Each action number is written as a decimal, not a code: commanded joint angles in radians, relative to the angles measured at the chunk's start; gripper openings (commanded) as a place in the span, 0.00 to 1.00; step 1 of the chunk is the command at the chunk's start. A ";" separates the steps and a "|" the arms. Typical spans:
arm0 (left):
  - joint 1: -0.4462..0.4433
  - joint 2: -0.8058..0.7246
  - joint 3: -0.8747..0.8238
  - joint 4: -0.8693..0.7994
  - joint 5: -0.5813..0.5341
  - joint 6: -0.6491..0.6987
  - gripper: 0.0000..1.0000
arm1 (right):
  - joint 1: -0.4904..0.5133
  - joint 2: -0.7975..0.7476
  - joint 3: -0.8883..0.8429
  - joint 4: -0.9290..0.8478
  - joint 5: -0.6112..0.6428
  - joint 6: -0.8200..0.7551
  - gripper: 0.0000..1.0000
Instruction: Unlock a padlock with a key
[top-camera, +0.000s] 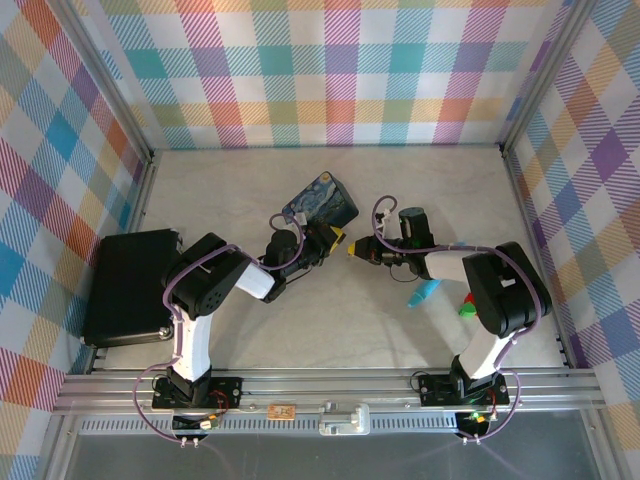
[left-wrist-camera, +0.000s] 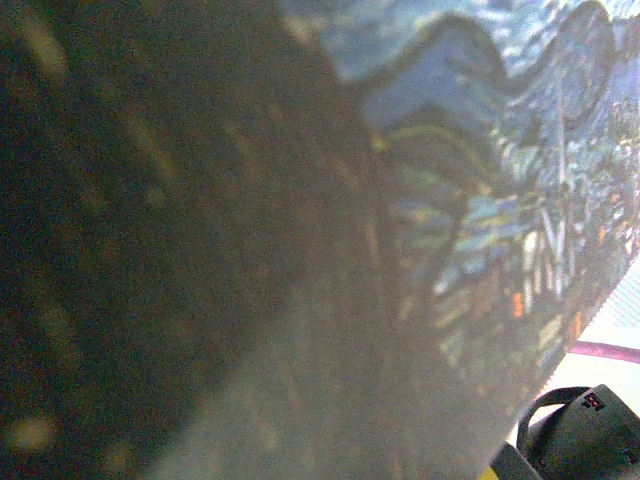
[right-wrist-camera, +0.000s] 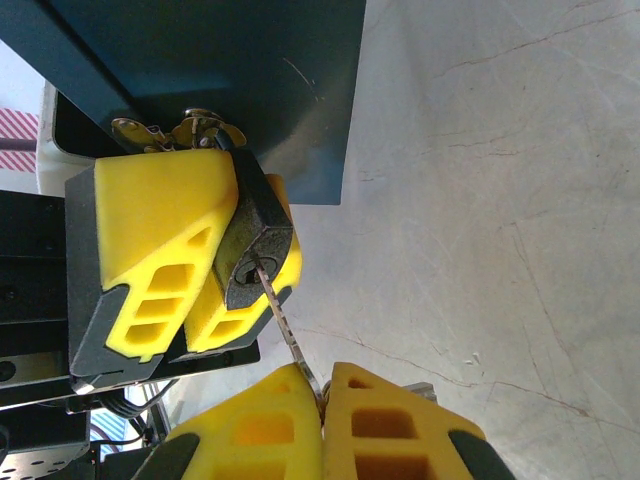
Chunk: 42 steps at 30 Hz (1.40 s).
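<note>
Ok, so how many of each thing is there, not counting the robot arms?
Padlock: 1
Key: 1
Blue tin: 1
Black case: 1
Turquoise stick: 1
Red-green block: 1
Total: 6

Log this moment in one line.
left fingers: clamp padlock | right fingers: pinch key | key: tip in keyhole | padlock: at tin latch

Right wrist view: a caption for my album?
Right gripper holds the key at the keyhole of the padlock clamped by left gripper.
</note>
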 joint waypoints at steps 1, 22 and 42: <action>-0.007 -0.012 0.016 0.012 0.026 -0.023 0.00 | 0.014 -0.021 0.015 0.036 -0.029 0.008 0.00; -0.010 -0.004 0.023 0.012 0.031 -0.025 0.00 | 0.031 -0.068 0.020 -0.011 -0.046 0.002 0.00; -0.062 -0.029 -0.031 -0.033 0.066 0.017 0.00 | 0.003 0.019 0.198 -0.145 -0.055 0.097 0.00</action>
